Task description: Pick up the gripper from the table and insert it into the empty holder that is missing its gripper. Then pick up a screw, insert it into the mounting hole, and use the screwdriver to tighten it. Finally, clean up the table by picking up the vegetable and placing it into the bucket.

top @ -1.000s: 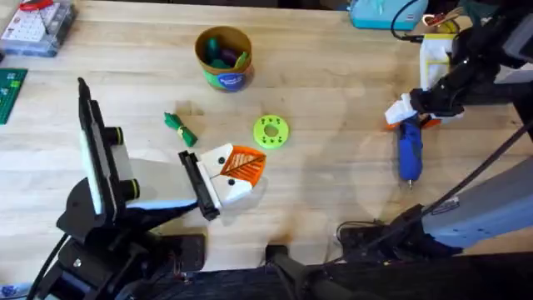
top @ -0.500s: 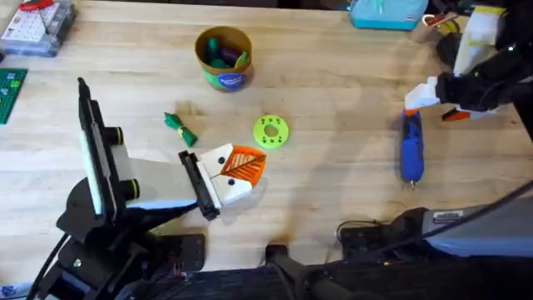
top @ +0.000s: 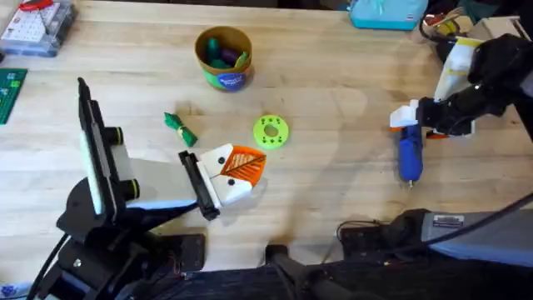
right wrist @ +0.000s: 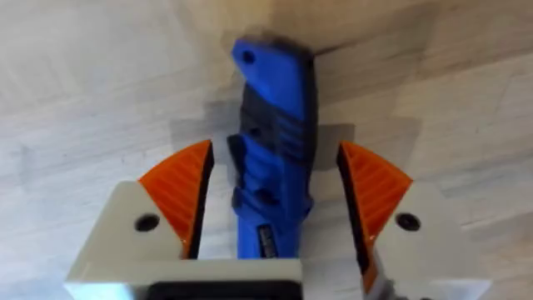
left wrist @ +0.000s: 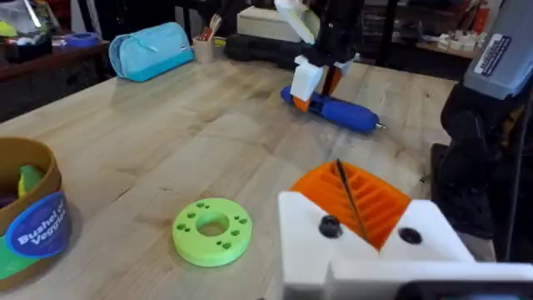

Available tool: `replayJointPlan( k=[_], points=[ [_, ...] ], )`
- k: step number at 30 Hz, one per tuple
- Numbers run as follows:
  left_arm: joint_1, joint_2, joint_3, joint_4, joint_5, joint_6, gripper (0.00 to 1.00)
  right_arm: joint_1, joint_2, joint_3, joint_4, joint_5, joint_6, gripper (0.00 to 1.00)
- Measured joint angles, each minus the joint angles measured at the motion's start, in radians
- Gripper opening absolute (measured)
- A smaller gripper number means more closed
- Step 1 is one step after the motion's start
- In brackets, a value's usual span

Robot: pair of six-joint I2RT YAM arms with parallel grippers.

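The blue screwdriver (top: pixel 409 154) lies on the table (top: pixel 333 75) at the right, metal tip toward the front edge. My right gripper (top: pixel 412 125) hovers over its rear end, open; in the right wrist view the orange pads (right wrist: pixel 179 187) stand on either side of the blue handle (right wrist: pixel 273 125) without touching it. My left gripper (top: pixel 241 165) rests low at centre-left, its orange pads (left wrist: pixel 366 196) pressed together and shut. Left of it lies the dark green vegetable (top: pixel 179 127). The tan bucket (top: pixel 223 57) stands at the back with toy vegetables inside.
A lime-green disc with holes (top: pixel 271 132) sits just beyond my left gripper. A light blue pouch (top: pixel 387 12) lies at the back right, a clear parts box (top: pixel 33 25) at the back left, and a green board (top: pixel 10 92) at the left edge.
My right gripper rose and swung back to the right, then came down again over the screwdriver's rear end. The screwdriver and the left arm have not moved.
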Motion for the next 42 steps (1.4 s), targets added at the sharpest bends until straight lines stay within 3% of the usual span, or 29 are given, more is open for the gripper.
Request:
replayJointPlan(
  k=[23,28,34,42],
  points=[
    [0.0,0.0,0.0,0.0,0.0,0.0,0.009,0.0,0.063,-0.006,0.057,-0.005,0.012,0.846],
    [0.0,0.0,0.0,0.0,0.0,0.0,0.009,0.0,0.063,-0.006,0.071,-0.004,0.018,0.613],
    [0.0,0.0,0.0,0.0,0.0,0.0,0.009,0.0,0.065,-0.007,0.07,0.002,0.021,0.053],
    [0.0,0.0,0.0,0.0,0.0,0.0,0.009,0.0,0.064,-0.007,0.068,0.003,0.023,0.025]
  ],
)
